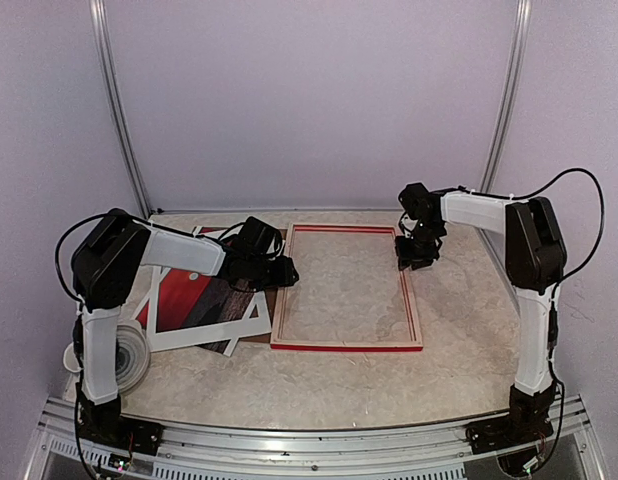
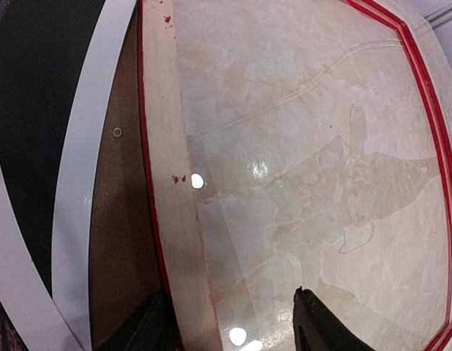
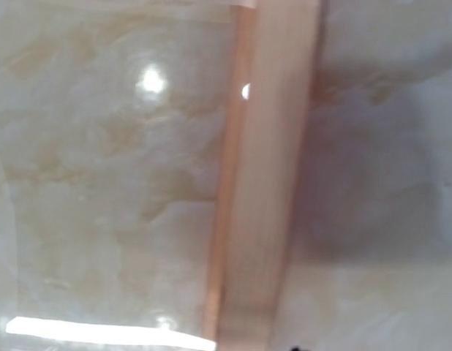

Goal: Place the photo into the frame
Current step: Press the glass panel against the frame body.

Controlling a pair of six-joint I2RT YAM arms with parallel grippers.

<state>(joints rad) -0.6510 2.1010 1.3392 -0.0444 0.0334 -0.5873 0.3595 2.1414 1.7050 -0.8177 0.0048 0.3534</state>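
The frame (image 1: 346, 345) lies flat mid-table with its pale wood back up and red showing at the edges; through its opening I see the marbled tabletop under a shiny clear sheet. The photo (image 1: 184, 300), red and dark with a white border, lies left of it, partly under my left arm. My left gripper (image 1: 284, 272) is open, its fingers straddling the frame's left rail (image 2: 171, 183) without gripping it; its gap (image 2: 227, 296) is far wider than the rail. My right gripper (image 1: 414, 257) hangs over the right rail (image 3: 264, 183) near the far corner; its fingers hardly show.
A brown cardboard board (image 2: 123, 219) lies between the photo's white border (image 2: 83, 183) and the frame. A white roll (image 1: 134, 360) sits at the table's near left edge. Pale lavender walls close in the table's back and sides.
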